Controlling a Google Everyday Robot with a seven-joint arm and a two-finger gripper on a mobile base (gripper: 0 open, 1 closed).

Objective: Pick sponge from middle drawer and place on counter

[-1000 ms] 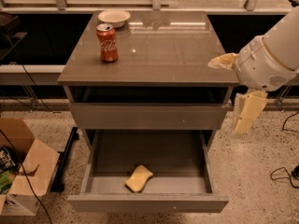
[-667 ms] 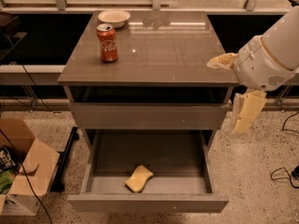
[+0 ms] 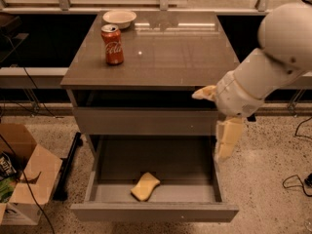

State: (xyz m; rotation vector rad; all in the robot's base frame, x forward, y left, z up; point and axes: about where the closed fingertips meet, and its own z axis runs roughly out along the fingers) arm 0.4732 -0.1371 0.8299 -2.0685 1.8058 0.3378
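The sponge lay near the front of the open middle drawer, touched by nothing. The gripper hung by the drawer's right wall, jaws spread wide and empty. A Coca-Cola can stood on the surface.

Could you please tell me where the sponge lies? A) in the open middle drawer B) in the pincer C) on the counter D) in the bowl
A: the sponge rests on the middle drawer floor near its front, while the open pincer hangs empty by the drawer's right wall.
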